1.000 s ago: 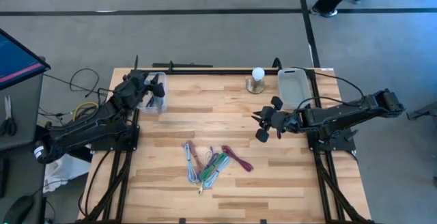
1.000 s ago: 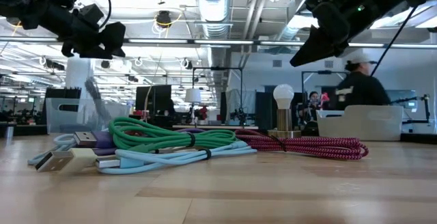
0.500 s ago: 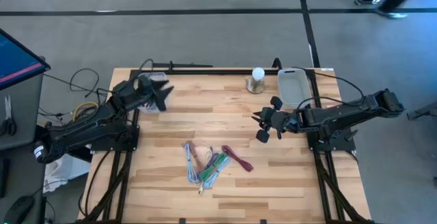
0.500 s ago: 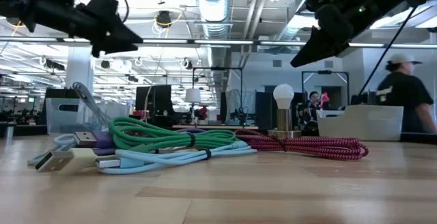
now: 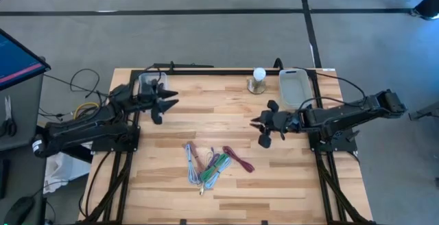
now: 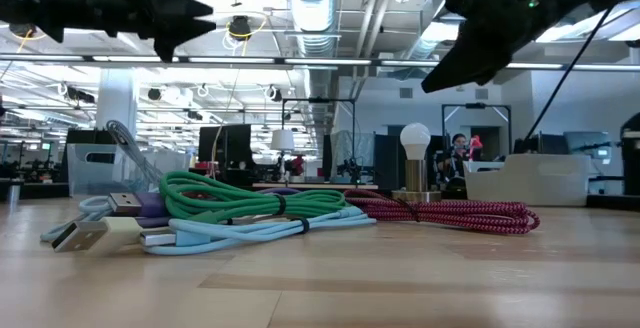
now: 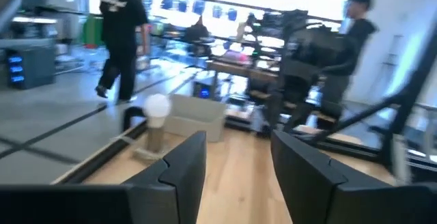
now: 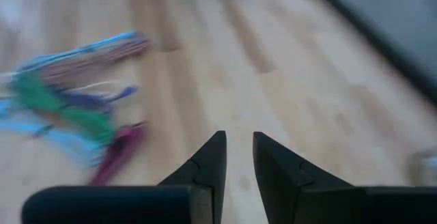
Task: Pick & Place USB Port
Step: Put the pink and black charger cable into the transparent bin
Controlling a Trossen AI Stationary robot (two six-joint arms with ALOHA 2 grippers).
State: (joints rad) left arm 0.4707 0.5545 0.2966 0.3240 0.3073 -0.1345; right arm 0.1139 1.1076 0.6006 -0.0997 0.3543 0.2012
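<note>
bundled green, blue and red usb cables (image 5: 211, 162) may snag together; left gripper (image 5: 163, 104) released, right gripper (image 5: 264, 123) parted, empty

Both pincers (image 5: 167, 101) (image 5: 259, 122) aloft, empty, parted

Bulb on wood base (image 5: 258, 79) at table's 12–1 o'clock edge. Blue-screen monitor (image 5: 17, 59) off table at 9–10. Scissors (image 5: 7, 115) on side surface below it.
</note>
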